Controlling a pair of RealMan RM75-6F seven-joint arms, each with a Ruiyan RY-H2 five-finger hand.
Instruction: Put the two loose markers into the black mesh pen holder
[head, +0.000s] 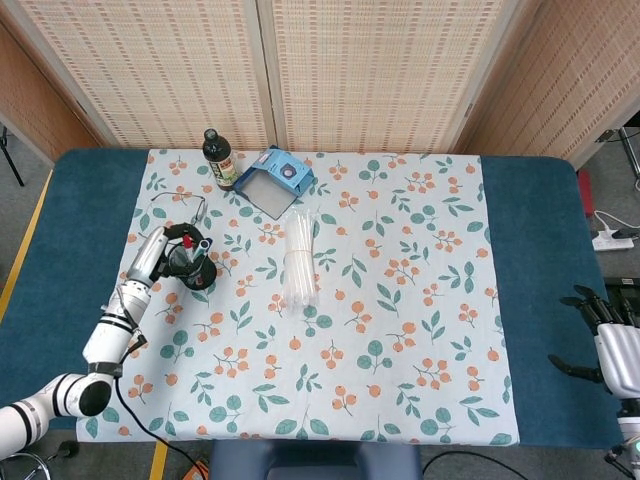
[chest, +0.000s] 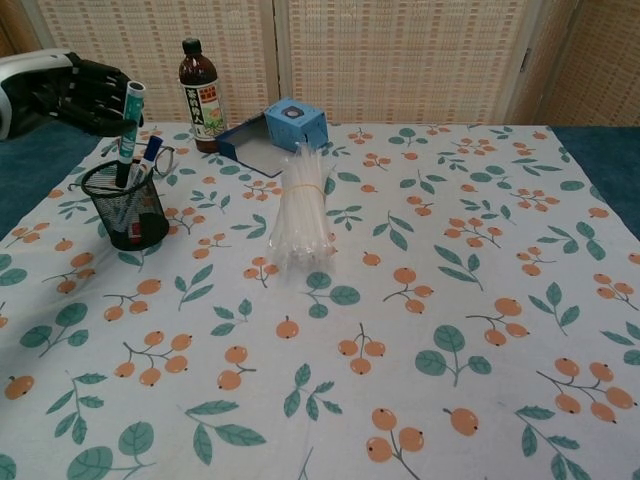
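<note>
The black mesh pen holder (chest: 128, 215) stands at the cloth's left side, also seen from the head view as holder (head: 197, 275). A blue-capped marker (chest: 150, 148) sticks out of it. My left hand (chest: 75, 90) grips a green-and-white marker (chest: 130, 120) nearly upright, its dark lower end dipping inside the holder's rim. From above, the left hand (head: 158, 255) sits just left of the holder. My right hand (head: 610, 345) hovers off the table's right edge, fingers spread, holding nothing.
A dark bottle (chest: 199, 95) and an open blue box (chest: 285, 125) stand at the back. A bundle of clear tubes (chest: 300, 210) lies mid-table. Glasses (chest: 162, 157) lie just behind the holder. A floral cloth (chest: 420, 300) covers the table.
</note>
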